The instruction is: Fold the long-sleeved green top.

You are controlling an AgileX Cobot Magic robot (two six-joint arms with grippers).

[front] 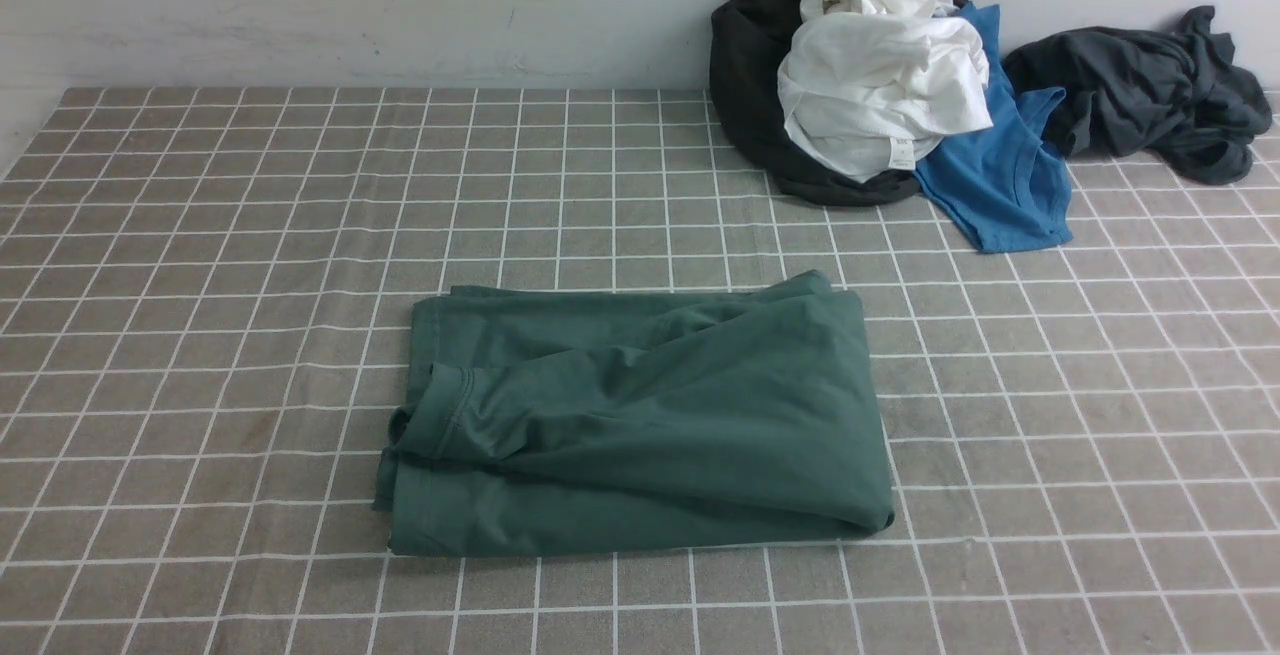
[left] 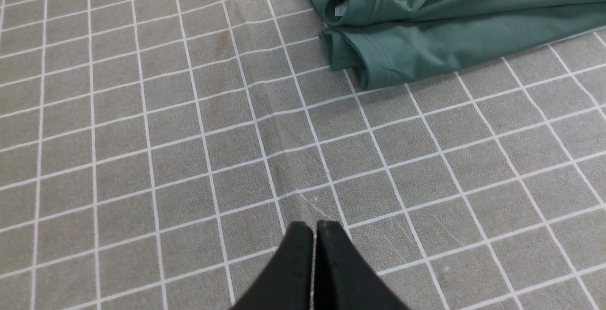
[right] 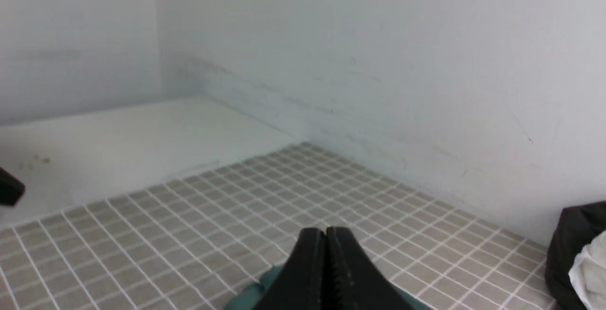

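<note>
Grippers hung clear of the work: the left gripper (left: 314,227), jaws pressed together and empty, hovered over the bare checked tablecloth (front: 200,335). Just beside it, the green top (front: 640,415) lay folded into a rectangle mid-table. The right gripper (right: 325,234), likewise clenched on nothing, was above it. A pile of clothes (front: 880,85) sat far right by the wall.
</note>
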